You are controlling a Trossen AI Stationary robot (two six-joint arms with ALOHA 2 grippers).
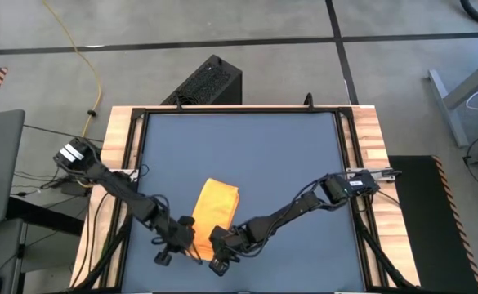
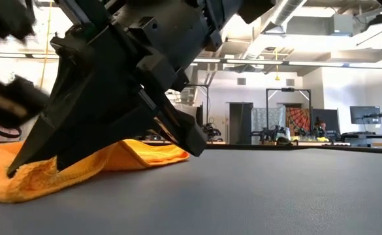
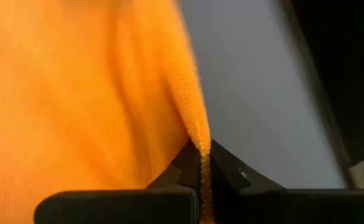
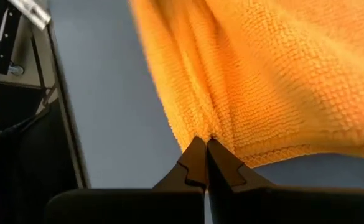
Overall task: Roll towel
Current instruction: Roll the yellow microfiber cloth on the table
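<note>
The towel (image 1: 215,208) lies on the desk (image 1: 288,163) toward six o'clock. To roll it well, both pinched corners should turn over toward twelve o'clock together — level. Left tool (image 1: 185,236): clamped tight on the near edge. Right tool (image 1: 221,243) — likewise clamped on it.

Nubby terry-cloth towel (image 4: 275,81), matt smooth tabletop (image 1: 255,155), wooden border (image 1: 118,131)
</note>
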